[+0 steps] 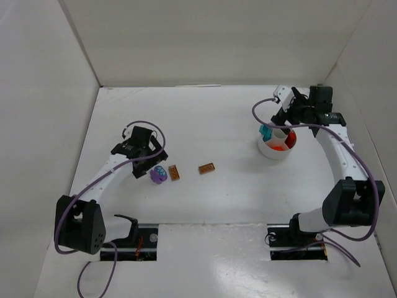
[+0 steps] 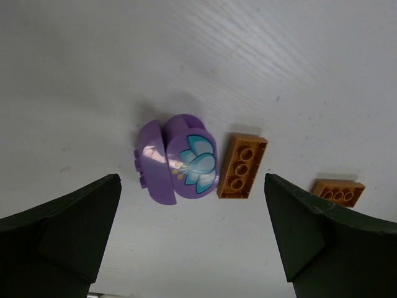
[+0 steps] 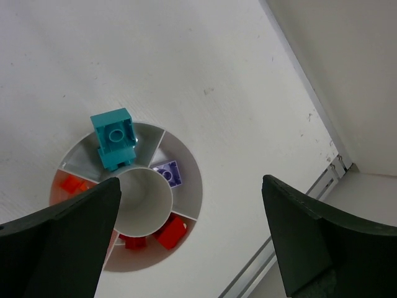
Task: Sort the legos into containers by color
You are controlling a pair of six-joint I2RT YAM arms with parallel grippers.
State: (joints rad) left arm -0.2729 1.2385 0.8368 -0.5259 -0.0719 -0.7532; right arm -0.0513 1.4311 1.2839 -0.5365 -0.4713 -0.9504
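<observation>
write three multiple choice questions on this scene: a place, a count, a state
1. Where is the teal brick? A) at the white bowl B) far from any bowl C) nowhere in view
2. How many brown bricks lie on the table? A) none B) two C) four
3. The left pincer is: A) shut on a brick B) open above the purple piece C) folded away
Answers: 1 A, it stands in the bowl; 2 B, two lie apart; 3 B, jaws wide, nothing held.
</observation>
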